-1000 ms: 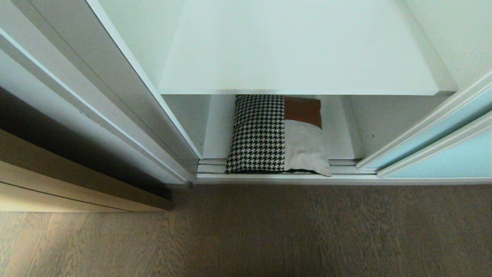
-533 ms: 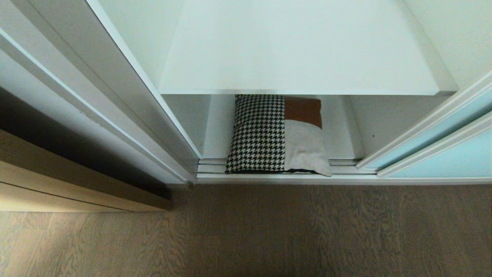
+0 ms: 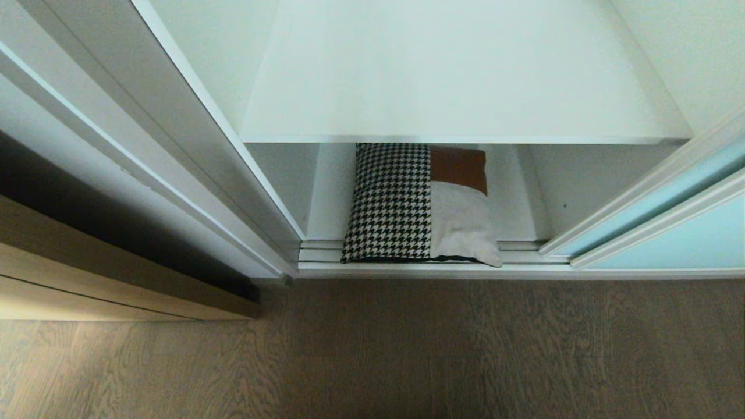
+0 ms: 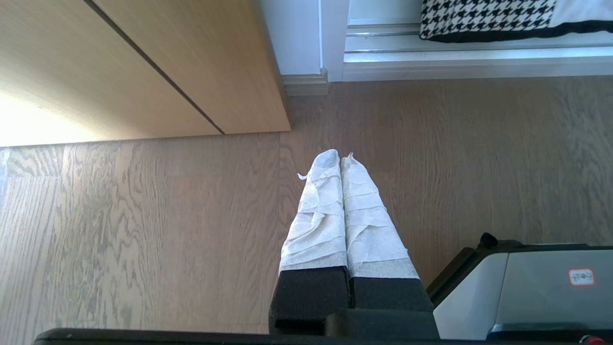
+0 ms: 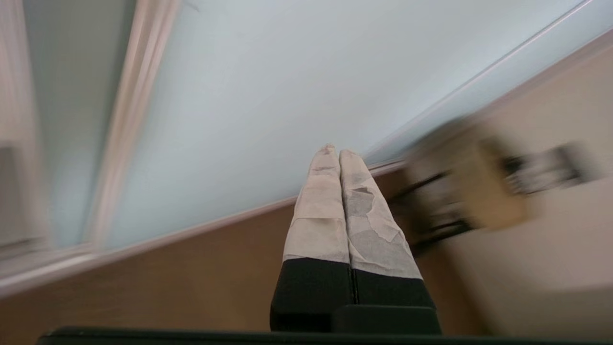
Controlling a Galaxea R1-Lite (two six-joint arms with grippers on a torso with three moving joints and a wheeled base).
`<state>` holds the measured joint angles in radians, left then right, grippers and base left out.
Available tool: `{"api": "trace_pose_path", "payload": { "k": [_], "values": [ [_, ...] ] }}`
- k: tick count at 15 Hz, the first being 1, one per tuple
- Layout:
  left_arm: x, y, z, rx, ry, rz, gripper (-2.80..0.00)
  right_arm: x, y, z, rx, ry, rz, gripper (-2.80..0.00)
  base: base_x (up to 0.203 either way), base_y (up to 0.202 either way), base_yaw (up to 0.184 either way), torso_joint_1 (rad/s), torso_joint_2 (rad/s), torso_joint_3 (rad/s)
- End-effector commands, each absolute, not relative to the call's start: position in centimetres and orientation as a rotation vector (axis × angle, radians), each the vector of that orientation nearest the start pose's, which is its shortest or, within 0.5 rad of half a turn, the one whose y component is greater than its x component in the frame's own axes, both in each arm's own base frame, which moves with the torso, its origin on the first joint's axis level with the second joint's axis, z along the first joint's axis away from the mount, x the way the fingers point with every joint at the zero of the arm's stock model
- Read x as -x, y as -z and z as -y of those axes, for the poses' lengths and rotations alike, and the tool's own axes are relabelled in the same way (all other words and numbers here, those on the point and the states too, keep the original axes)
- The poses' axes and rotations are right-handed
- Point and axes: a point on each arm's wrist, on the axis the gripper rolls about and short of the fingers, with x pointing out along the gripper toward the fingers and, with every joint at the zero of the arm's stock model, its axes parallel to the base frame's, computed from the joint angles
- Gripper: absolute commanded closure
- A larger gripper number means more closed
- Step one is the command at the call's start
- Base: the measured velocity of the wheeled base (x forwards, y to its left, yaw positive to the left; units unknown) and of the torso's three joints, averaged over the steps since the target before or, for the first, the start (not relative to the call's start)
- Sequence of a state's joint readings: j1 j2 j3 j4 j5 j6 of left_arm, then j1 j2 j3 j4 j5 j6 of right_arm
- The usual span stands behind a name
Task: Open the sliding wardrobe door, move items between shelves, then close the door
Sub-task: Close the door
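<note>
One cushion (image 3: 420,203) lies on lower shelf (image 3: 512,198); sliding door (image 3: 669,233) at right stays where it was. Right gripper (image 5: 334,152) empty, pressed shut, near door glass; left gripper (image 4: 339,158) shut, parked over floor (image 4: 143,215). Door-opening step nearly finished.

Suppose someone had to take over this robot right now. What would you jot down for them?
Left gripper: shut, empty, hanging over the wooden floor.
Right gripper: shut, empty, pointing at the sliding wardrobe door.
Door slid aside to the right; wardrobe stands open.
Cushion lies flat on the lower shelf, its front edge over the door track. Upper shelf is bare.
Done: door opened. Left: whether the cushion has already been moved cannot be told; close the door.
</note>
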<state>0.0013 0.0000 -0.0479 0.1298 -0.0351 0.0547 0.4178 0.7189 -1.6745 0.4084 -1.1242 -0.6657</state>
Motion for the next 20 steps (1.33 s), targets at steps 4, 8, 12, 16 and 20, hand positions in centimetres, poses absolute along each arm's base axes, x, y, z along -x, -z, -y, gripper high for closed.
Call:
{"api": "trace_pose_path", "payload": {
  "k": [4,8,12,16,20],
  "values": [
    [2.7,-7.5,0.1,-0.054,0.036,-0.083,0.00,5.5,-43.5,1.4,0.442,0.870,0.100,0.00,0.000,0.000,0.000,0.000,0.00,0.000],
    [2.7,-7.5,0.1,-0.054,0.036,-0.083,0.00,3.1,-42.9,-0.3,0.478,0.848,0.089,0.00,0.000,0.000,0.000,0.000,0.00,0.000],
    [2.7,-7.5,0.1,-0.054,0.036,-0.083,0.00,2.4,-41.7,-1.7,0.445,0.828,0.043,0.00,0.000,0.000,0.000,0.000,0.00,0.000],
    [2.7,-7.5,0.1,-0.054,0.036,-0.083,0.00,2.5,-40.8,-2.2,0.346,0.763,0.057,0.00,0.000,0.000,0.000,0.000,0.00,0.000],
    [2.7,-7.5,0.1,-0.052,0.036,-0.083,0.00,3.8,-40.5,-2.9,0.198,0.730,0.056,0.00,0.000,0.000,0.000,0.000,0.00,0.000]
  ]
}}
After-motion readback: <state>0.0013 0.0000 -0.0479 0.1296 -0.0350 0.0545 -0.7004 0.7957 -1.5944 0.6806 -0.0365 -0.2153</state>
